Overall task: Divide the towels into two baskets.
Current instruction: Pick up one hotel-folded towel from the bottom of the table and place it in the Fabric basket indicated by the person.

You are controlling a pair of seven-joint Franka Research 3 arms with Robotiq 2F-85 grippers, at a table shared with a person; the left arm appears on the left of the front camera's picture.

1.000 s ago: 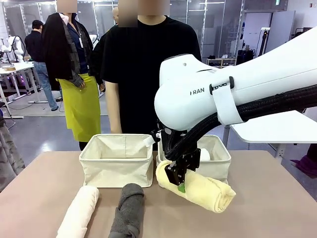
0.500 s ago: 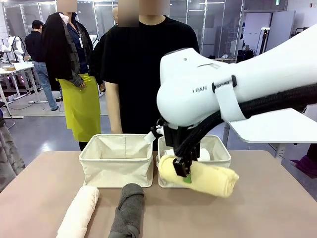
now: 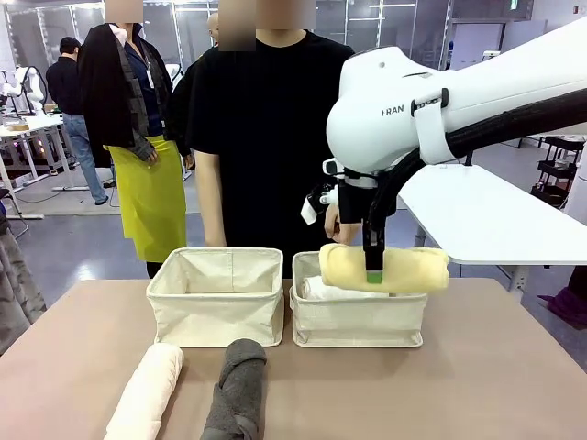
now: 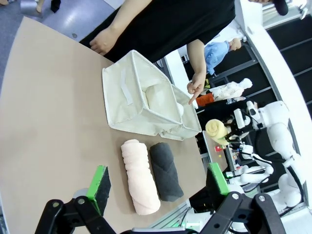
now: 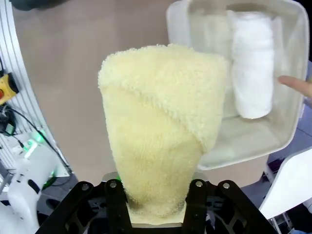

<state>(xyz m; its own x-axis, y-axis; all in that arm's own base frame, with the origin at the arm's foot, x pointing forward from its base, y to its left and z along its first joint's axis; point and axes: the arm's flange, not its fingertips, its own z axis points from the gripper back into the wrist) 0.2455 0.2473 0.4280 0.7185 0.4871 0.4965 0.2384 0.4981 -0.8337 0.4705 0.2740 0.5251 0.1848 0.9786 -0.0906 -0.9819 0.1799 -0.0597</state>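
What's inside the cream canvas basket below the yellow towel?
A rolled white terry towel lies inside. The rolled yellow towel, shut in the right gripper, hides part of the basket floor.

You see the yellow towel (image 3: 385, 269), rolled, hanging level in the air just above the right basket (image 3: 358, 325), lengthwise along its rim. The white towel (image 5: 251, 63) lies rolled inside that basket. The left basket (image 3: 215, 316) stands just beside it; both are cream with soft upright walls. On the desk (image 3: 477, 385) in front of the left basket, the pale pink towel (image 3: 147, 390) and the dark grey towel (image 3: 237, 390) lie rolled side by side.
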